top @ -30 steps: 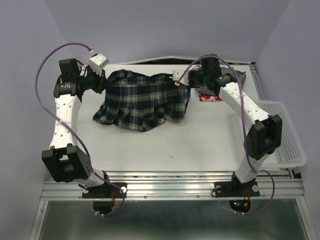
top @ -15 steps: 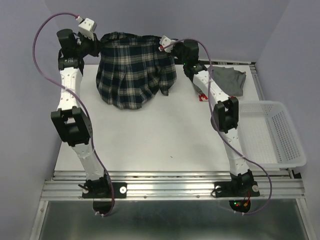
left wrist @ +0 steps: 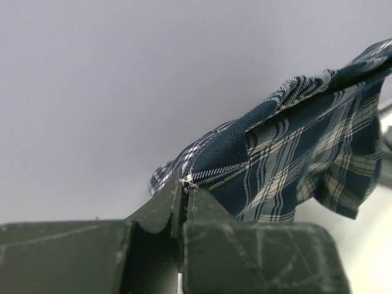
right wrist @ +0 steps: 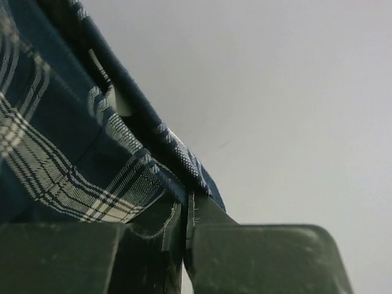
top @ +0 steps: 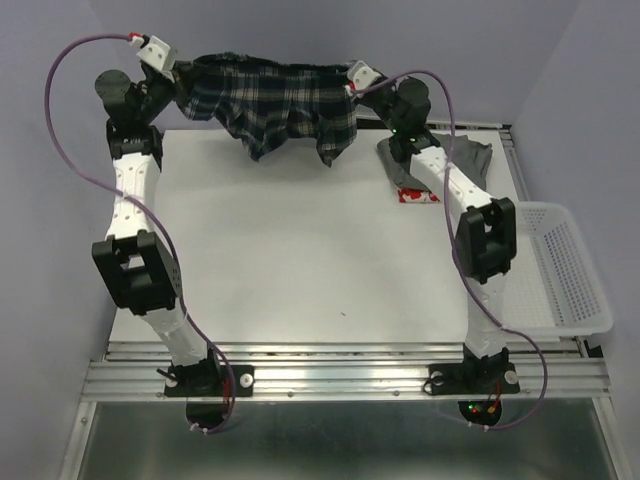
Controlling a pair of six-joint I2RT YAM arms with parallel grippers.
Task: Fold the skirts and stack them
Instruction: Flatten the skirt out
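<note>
Robot lab, plain lilac walls, aluminium rail, 2 bolted arms

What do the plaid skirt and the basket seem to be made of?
Plaid skirt: thin woven cloth, matte; it hangs in soft folds. Basket: probably white moulded plastic, smooth; stiff, regular mesh walls.

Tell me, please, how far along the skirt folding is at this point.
Possibly done: the grey skirt lies at the far right of the table with the white red-print skirt peeking from under it, perhaps a stack; its folds are unclear. In hand: the left gripper and right gripper, both shut, hold the plaid skirt stretched in the air. Left: laying it down, folding it and adding it to the pile.
</note>
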